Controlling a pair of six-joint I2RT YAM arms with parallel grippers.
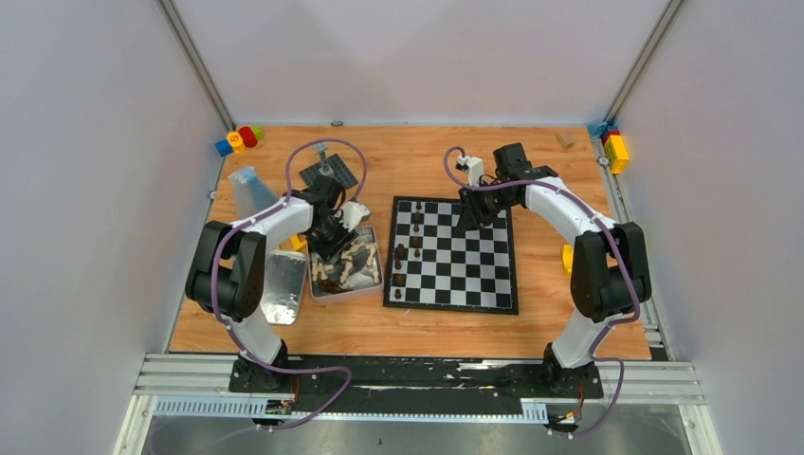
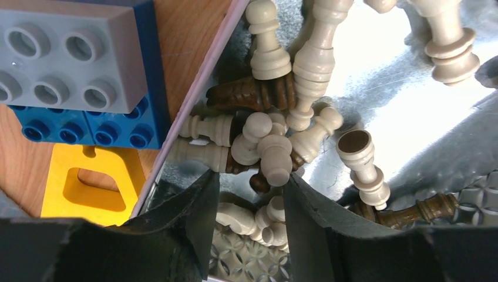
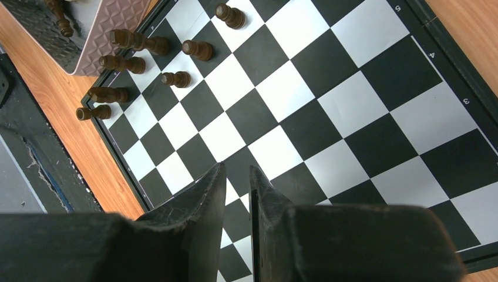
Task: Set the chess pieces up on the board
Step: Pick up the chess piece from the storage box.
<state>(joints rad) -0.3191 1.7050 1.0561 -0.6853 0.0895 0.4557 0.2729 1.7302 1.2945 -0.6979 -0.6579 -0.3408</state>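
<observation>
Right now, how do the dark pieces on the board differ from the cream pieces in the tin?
The dark pieces stand upright on separate squares of the board; the cream pieces lie toppled in a heap in the tin. Both are small turned chessmen.

5, 4, 3 — board point(image 3: 447, 69) border.

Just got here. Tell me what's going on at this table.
Two robot arms are setting up a chess set. The left gripper hangs with its jaws open over a heap of cream pieces lying in the metal tin. The right gripper hovers over the board, jaws nearly together and empty. Several dark brown pieces stand along the board's side nearest the tin; no cream ones show there yet.
</observation>
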